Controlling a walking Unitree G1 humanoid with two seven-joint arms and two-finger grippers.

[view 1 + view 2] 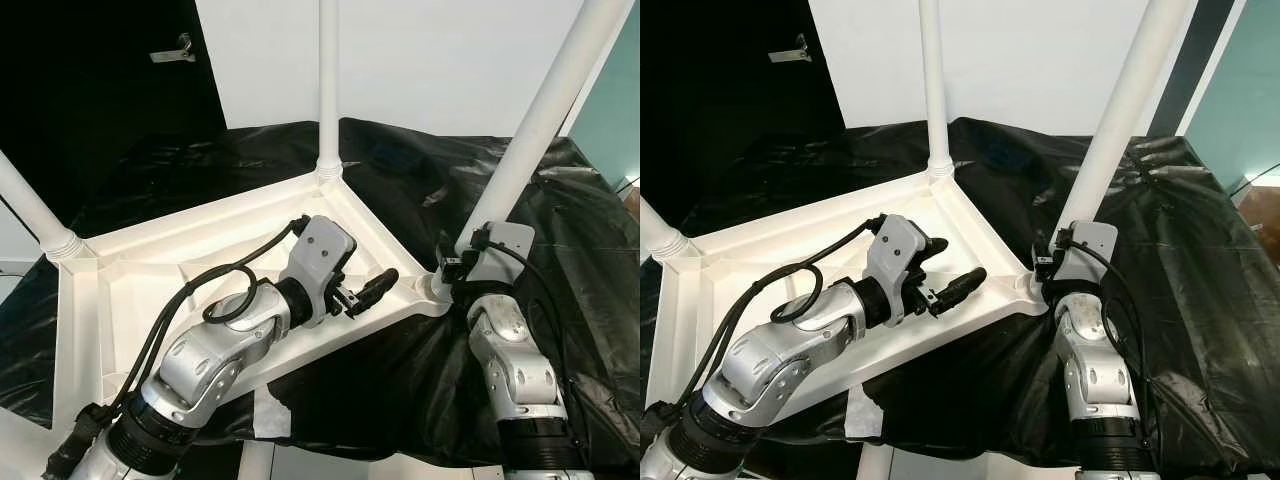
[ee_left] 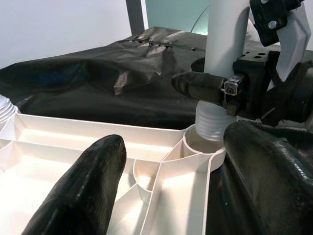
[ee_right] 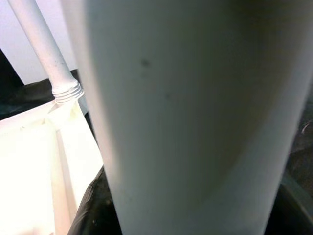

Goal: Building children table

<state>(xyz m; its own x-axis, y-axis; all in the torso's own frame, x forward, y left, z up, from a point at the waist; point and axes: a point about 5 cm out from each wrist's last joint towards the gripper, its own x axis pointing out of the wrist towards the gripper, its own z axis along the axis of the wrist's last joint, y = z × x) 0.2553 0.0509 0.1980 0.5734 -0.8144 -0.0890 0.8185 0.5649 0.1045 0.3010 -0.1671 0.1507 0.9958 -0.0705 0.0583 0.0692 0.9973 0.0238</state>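
A white children's table top (image 1: 170,280) lies upside down on a black sheet. My right gripper (image 1: 455,266) is shut on the white leg (image 1: 540,125) at the near right corner, just above its threaded base (image 2: 210,128), which sits in the corner socket. The leg leans to the right. One right finger (image 2: 200,87) presses on the leg. My left gripper (image 1: 362,285) is open, a little left of that corner. Its fingers (image 2: 83,191) hang well above the table top. In the right wrist view the leg (image 3: 186,112) is very close.
Two more white legs stand in the far corner (image 1: 328,80) and the left corner (image 1: 30,210). The black sheet (image 1: 590,250) spreads wrinkled to the right and behind. A dark door with a handle (image 1: 172,52) is at back left.
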